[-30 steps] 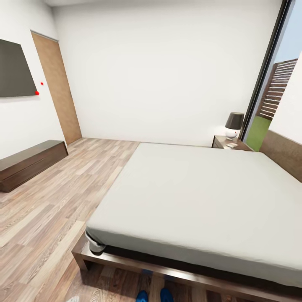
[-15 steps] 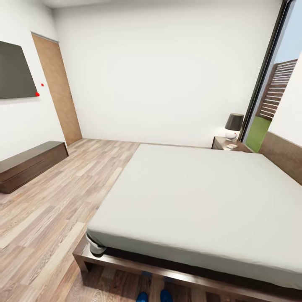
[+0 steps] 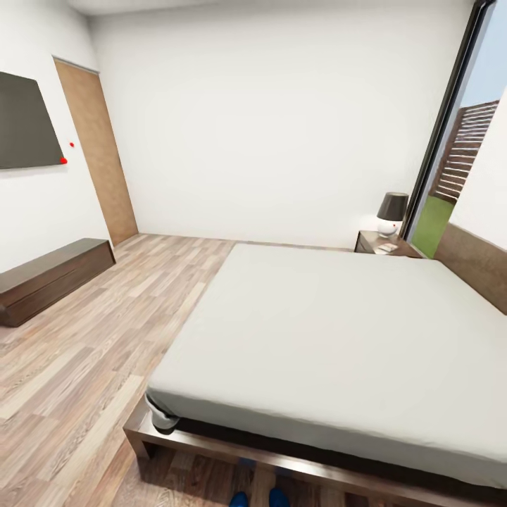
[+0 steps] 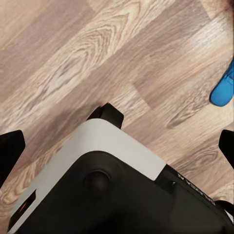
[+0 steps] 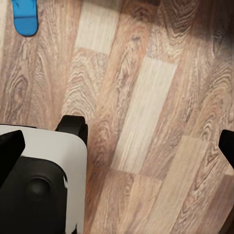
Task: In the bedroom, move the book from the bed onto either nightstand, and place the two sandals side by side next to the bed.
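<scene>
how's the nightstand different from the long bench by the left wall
The nightstand is short and squarish; the bench is long and low. The nightstand stands in the far corner beside the bed by the glass opening; the bench runs along the left wall under the dark screen. The nightstand carries a lamp and a small flat item; the bench top looks bare. Both are dark brown wood.

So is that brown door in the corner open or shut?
Shut. The door lies flat in the white wall, its wood panel covering the whole frame, with no gap at its edges.
</scene>
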Controlling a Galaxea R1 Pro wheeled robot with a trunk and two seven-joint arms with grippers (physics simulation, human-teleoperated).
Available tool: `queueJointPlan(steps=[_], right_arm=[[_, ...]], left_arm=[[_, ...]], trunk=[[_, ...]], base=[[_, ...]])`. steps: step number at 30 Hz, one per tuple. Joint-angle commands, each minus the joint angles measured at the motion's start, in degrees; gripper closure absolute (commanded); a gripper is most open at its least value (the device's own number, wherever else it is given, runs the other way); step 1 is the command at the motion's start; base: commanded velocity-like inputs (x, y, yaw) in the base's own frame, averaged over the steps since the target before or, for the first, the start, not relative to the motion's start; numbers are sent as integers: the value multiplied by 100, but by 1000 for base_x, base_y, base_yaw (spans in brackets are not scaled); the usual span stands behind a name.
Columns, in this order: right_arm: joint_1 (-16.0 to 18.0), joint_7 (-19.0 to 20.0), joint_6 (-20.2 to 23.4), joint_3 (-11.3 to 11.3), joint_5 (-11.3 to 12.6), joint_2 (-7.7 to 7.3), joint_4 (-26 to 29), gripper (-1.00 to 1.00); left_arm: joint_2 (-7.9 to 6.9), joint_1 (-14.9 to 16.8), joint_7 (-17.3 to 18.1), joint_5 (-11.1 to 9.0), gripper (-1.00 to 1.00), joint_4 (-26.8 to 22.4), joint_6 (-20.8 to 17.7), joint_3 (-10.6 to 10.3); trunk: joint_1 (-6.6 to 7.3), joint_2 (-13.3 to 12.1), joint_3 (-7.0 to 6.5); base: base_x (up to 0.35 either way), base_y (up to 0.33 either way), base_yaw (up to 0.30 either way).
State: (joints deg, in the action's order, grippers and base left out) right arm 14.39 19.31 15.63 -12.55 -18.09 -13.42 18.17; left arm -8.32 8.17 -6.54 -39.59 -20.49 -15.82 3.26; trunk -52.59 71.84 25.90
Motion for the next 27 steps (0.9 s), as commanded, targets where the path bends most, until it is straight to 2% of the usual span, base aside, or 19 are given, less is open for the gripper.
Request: queueJointPlan(steps=[1,4,6,10,14,20,27], right_arm=[[-1,-17,-129,-50,-55,20,-81,-100],[-8,-74,-280,-51,-57,35,-168,-100],[-23,-186,-586,-53,-59,73,-316,-100],[-36,-288,-860,-55,-54,120,-421,-100],[-55,-385,-1142,-61,-41,172,-515,-100],[-74,-436,-1284,-67,-37,196,-567,-100],[-128,-467,-1338,-65,-47,215,-662,-100]], left_arm=[[-1,0,9,-30,-100,87,17,11],[-4,0,41,8,-100,180,59,11],[0,-5,88,110,-100,380,125,11],[9,-17,118,218,-100,595,213,13],[25,-40,144,317,-100,879,444,15],[48,-60,153,345,-100,1049,672,21],[126,-96,162,353,-100,1160,814,39]], trunk=[[23,-38,-13],[89,-158,-67],[132,-238,-102],[220,-399,-174],[308,-559,-246],[440,-800,-354],[440,-800,-354]], base=[[0,0,0],[0,0,0],[0,0,0],[0,0,0],[0,0,0],[0,0,0],[0,0,0]])
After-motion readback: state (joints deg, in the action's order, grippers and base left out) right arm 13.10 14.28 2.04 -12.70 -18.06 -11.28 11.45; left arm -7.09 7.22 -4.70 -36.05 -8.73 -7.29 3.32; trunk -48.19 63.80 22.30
